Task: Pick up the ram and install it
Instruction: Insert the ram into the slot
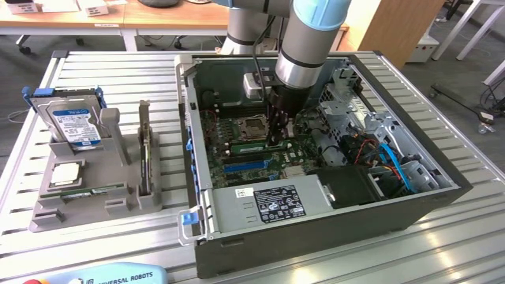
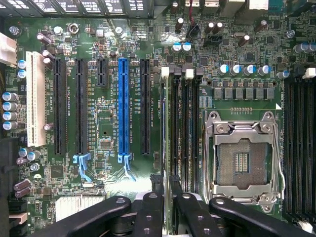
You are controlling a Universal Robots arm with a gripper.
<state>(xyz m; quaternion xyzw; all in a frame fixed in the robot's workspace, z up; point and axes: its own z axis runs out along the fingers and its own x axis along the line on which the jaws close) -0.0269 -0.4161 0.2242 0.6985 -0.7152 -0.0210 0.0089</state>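
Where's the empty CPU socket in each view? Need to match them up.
Exterior view: CPU socket mid-motherboard inside the open case, beyond the blue slot.
Wrist view: CPU socket between two banks of black memory slots.
Shared landmark: the blue slot.

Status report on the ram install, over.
Gripper down inside the case, fingers straddling the ram. Ram upright in its slot beside the CPU socket. Nothing in the way.
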